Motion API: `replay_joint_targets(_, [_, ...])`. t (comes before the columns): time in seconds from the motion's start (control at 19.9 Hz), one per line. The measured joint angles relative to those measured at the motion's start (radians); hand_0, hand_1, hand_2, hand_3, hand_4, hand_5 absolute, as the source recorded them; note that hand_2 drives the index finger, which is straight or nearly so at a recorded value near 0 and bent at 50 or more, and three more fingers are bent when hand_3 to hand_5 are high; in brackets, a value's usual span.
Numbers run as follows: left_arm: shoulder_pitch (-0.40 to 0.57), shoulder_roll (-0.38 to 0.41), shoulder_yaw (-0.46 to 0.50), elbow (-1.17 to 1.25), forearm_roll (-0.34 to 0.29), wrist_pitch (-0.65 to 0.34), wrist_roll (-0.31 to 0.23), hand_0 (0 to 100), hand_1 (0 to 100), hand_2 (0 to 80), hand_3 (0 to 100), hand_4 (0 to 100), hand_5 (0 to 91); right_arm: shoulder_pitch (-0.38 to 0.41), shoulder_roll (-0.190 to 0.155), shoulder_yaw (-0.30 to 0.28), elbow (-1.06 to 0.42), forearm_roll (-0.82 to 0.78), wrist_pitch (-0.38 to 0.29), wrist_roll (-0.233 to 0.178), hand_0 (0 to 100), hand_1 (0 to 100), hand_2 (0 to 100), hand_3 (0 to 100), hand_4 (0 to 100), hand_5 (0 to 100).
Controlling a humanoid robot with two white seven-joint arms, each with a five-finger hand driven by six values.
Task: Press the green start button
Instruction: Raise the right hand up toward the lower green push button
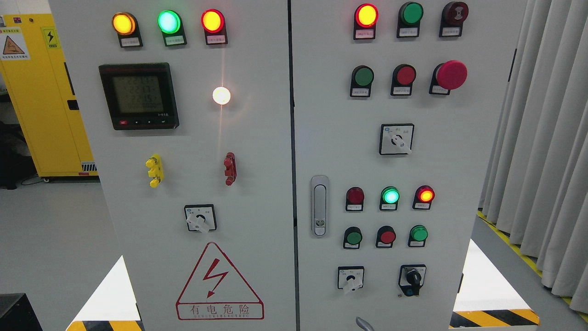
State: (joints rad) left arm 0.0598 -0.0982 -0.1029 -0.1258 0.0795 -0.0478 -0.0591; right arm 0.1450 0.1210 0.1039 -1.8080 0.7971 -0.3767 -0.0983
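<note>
From my head view, only a fingertip of my hands shows, so I cannot tell whether they hang released or clenched. I face the grey control cabinet [257, 184] with its two doors. On the right door several green buttons sit unlit: one in the upper row [364, 76] beside a red button [406, 75], two in the lower row [353, 237] [418, 233]. The labels are too small to read, so which one is the start button I cannot tell. I judge the press not yet begun. Next I must raise an arm into view, settle on the right button, and push it squarely, staying clear of the red mushroom stop [451, 75].
</note>
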Motion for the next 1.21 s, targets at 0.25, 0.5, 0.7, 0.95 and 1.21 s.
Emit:
replay_joint_targets(0.25, [0.000, 0.000, 0.000, 0.000, 0.000, 0.000, 0.000, 12, 56, 0.0, 0, 0, 0.0, -0.030, 0.001, -0.038, -0.003, 0.153, 0.000, -0.026, 63, 78, 0, 77, 80, 85])
replay_joint_targets(0.5, [0.000, 0.000, 0.000, 0.000, 0.000, 0.000, 0.000, 12, 56, 0.0, 0, 0, 0.0, -0.059, 0.002, -0.063, -0.005, 0.254, 0.002, -0.035, 67, 80, 0, 78, 81, 86])
replay_joint_targets(0.7, [0.000, 0.000, 0.000, 0.000, 0.000, 0.000, 0.000, 12, 56, 0.0, 0, 0, 0.0, -0.097, 0.002, -0.089, -0.006, 0.322, 0.005, -0.036, 68, 81, 0, 78, 80, 86])
replay_joint_targets(0.95, [0.000, 0.000, 0.000, 0.000, 0.000, 0.000, 0.000, 12, 56, 0.0, 0, 0, 0.0, -0.125, 0.003, -0.114, -0.006, 0.391, 0.012, -0.037, 68, 83, 0, 78, 81, 86])
replay_joint_targets(1.21, [0.000, 0.000, 0.000, 0.000, 0.000, 0.000, 0.000, 12, 56, 0.0, 0, 0, 0.0, -0.171, 0.003, -0.132, -0.004, 0.450, 0.019, -0.038, 70, 88, 0, 78, 82, 88])
